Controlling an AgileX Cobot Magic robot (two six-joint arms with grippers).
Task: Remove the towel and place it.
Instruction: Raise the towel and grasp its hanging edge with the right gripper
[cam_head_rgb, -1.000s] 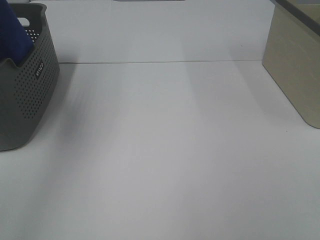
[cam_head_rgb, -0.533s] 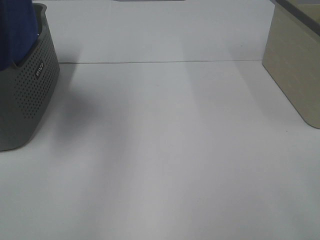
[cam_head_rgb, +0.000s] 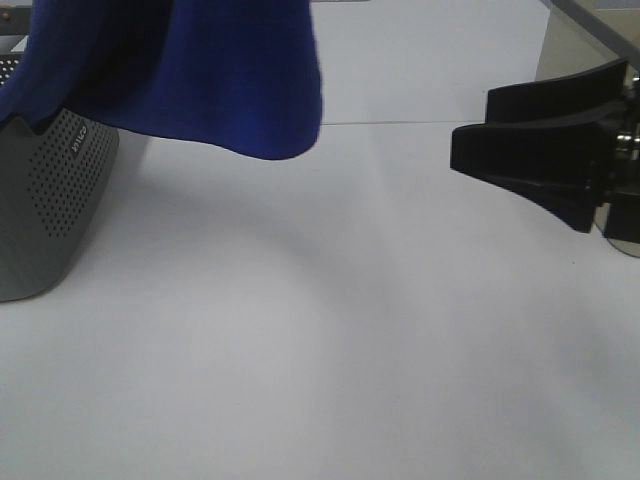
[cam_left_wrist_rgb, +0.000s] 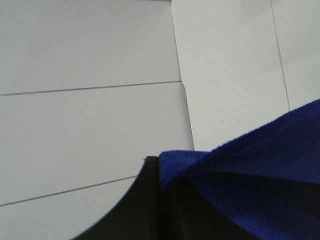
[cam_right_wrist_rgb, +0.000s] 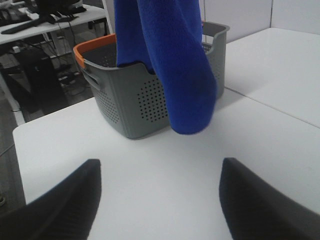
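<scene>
Hanging high: towel (cam_head_rgb: 210, 80) half out of the grey basket (cam_head_rgb: 50, 190)

Far left, one end dips into the grey basket while the left gripper (cam_left_wrist_rgb: 162, 172) is clamped on a top fold. It's soft, light, floppy cloth, I'd judge, and it sags, so take an edge or corner. The long axis runs near vertical, rounded lobe pointing down at the table (cam_head_rgb: 300, 350). On the right, the right gripper (cam_head_rgb: 472, 118) hovers wide, empty.

royal-blue plush towel (cam_head_rgb: 200, 70) hangs lifted, one end draping inside the grey basket (cam_head_rgb: 45, 200).
</scene>
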